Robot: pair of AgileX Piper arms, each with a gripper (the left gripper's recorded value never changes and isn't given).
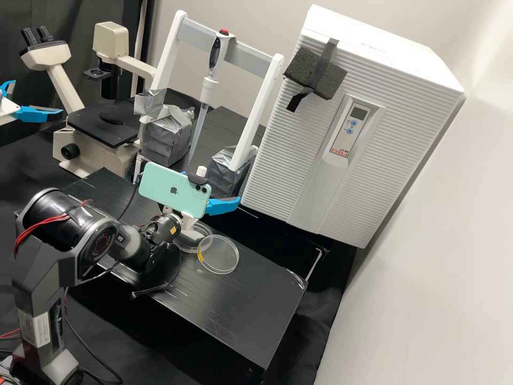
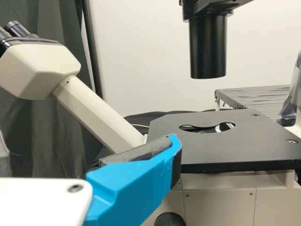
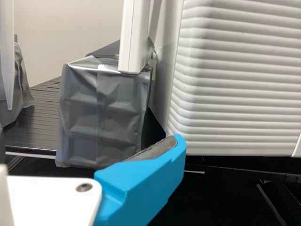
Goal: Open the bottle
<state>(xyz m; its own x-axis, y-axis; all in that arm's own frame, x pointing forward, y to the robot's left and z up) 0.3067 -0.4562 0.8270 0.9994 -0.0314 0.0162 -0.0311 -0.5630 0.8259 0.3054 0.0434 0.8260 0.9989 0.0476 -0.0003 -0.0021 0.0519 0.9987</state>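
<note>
- No bottle shows, only a white clamp knob poking up just above the phone [image 1: 173,190] mounted on the right arm. Whether the bottle's cap is on and which way it faces cannot be told.
- No bottle is seen behind the phone, so I cannot tell whether it stands on the bench [image 1: 256,310] or is held.
- The right gripper [image 1: 223,205] sits low over the bench and points toward the white machine [image 1: 347,133]. Half of it is behind the phone, but it is spread fully open.
- In the right wrist view, a grey taped block [image 3: 101,117] stands just beside the machine's ribbed wall, with a white leg of the rack [image 1: 176,48] set into its top.
- The left gripper [image 1: 32,111] is at the high view's left edge, near the microscope [image 1: 91,133]. Its state cannot be told.
- In the left wrist view, the microscope's black stage [image 2: 235,136] lies level, with a dark lens tube above it.
- A clear dish [image 1: 219,255] lies flat on the bench below the right gripper.
- A pipette [image 1: 206,101] hangs tip down from the rack.
</note>
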